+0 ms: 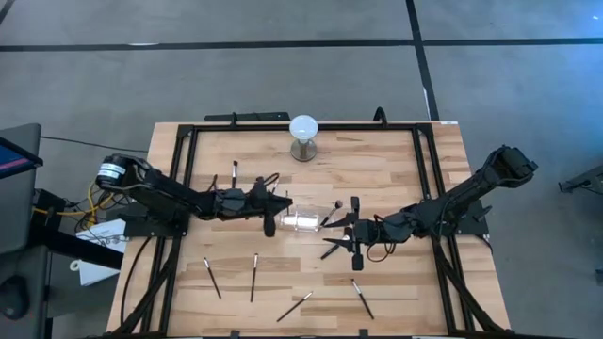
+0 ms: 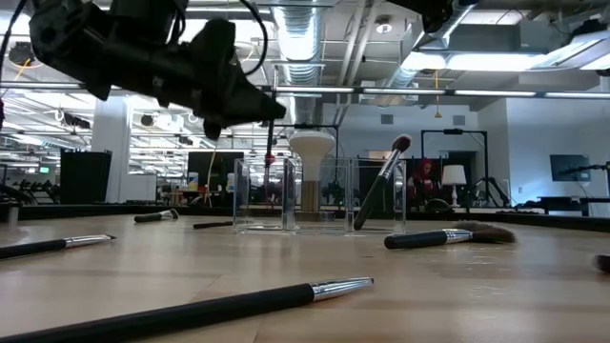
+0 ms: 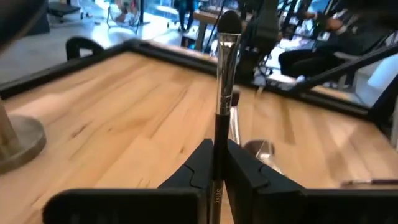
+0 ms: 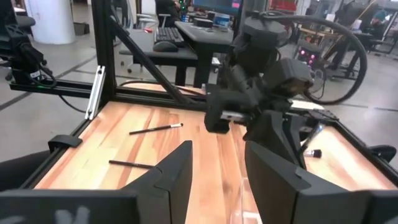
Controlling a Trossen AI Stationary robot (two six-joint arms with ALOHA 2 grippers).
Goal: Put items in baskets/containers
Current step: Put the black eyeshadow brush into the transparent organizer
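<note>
High view: left gripper [image 1: 280, 204] beside clear rectangular holder [image 1: 301, 222] at ctr of wooden surface [image 1: 377, 169]; right gripper [image 1: 347, 237] just right of it. Low view: reddish-brown-tipped brush [image 2: 381, 181] leans inside holder. Left wrist: jaws clamped on slim dark-handled brush [image 3: 222, 81]. Right wrist: jaws apart, empty.

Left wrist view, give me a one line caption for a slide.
Left gripper shut on a slim makeup brush, its dark tip pointing up over the wooden table.
</note>
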